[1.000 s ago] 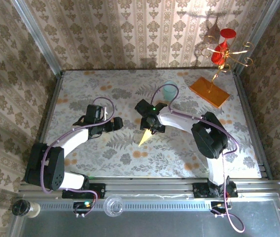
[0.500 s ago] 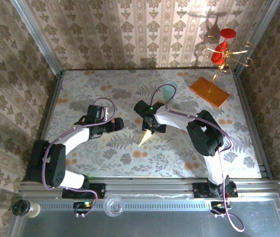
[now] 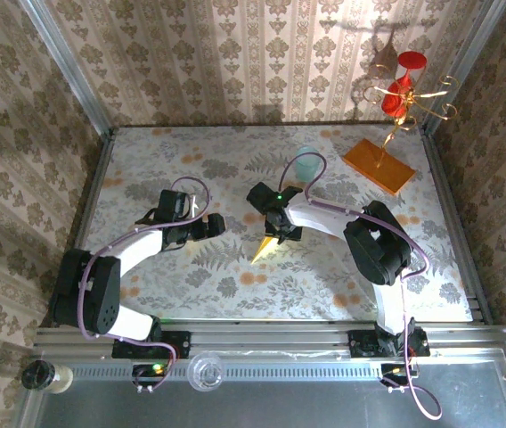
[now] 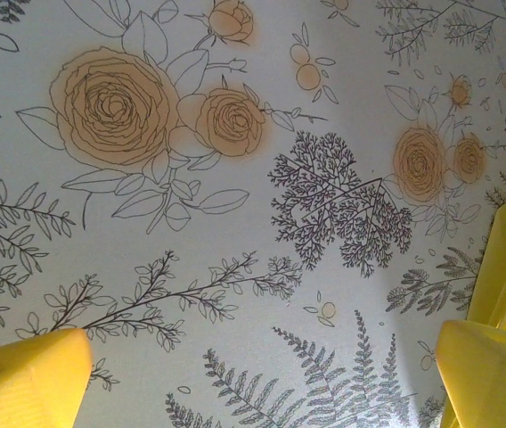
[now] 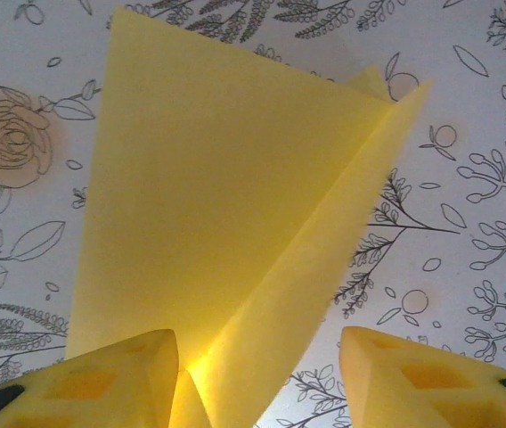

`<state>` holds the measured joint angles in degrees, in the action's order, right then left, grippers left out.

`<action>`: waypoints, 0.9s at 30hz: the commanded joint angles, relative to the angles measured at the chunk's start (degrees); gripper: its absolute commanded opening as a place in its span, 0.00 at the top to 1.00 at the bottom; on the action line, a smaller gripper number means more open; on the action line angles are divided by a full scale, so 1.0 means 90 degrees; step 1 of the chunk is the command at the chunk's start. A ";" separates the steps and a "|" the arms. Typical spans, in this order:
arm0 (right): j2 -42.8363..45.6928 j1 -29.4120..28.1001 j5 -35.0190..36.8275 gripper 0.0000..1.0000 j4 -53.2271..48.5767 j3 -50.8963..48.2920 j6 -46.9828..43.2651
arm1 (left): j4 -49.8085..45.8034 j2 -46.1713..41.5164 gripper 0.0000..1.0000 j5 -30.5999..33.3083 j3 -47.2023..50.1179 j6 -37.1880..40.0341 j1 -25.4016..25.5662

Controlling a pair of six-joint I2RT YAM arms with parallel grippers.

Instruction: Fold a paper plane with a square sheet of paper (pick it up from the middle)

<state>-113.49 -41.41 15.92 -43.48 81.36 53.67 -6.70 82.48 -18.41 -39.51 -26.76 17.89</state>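
Overhead: bright, even, soft light from above. The red ornament [image 3: 402, 89] throws a dark shadow up and left onto the wallpapered back wall [image 3: 235, 53]. Left wrist: floral table [image 4: 235, 223] print sharp, the yellow fingers [image 4: 27, 382] of the left gripper [image 4: 257, 343] soft-edged in the bottom corners. Right wrist: the paper plane [image 5: 235, 205] crisp, glowing warm and slightly overexposed along its crease near the bottom edge.

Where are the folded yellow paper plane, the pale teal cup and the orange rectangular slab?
folded yellow paper plane [image 5: 226, 232]: right wrist view, middle of its broad flap
pale teal cup [image 3: 304, 169]: top external view, middle of the cup
orange rectangular slab [image 3: 373, 169]: top external view, bare top face
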 commanded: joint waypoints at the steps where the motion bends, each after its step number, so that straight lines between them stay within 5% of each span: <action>1: 0.0216 0.0040 0.0205 0.52 0.0058 -0.0080 0.0179 | 0.0080 0.0120 0.00 -0.0141 -0.0166 0.0015 -0.0051; 13: 0.0562 0.0146 0.0223 0.90 0.0526 -0.0303 0.0020 | 0.0003 0.0065 0.00 -0.0135 -0.0248 0.0017 -0.0054; 19: 0.1008 0.0144 0.0231 0.96 0.0596 -0.0149 -0.0550 | -0.0001 -0.0095 0.00 -0.0151 -0.0234 -0.0043 -0.0146; 27: 0.1530 0.0184 -0.1418 0.98 0.2183 -0.0569 -0.1403 | 0.1144 -0.0745 0.01 -0.1059 0.0366 -0.1027 -0.0768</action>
<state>-101.73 -40.12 9.87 -30.76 78.17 44.60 -2.94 79.11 -22.70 -38.54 -30.61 13.21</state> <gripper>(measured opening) 0.059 0.990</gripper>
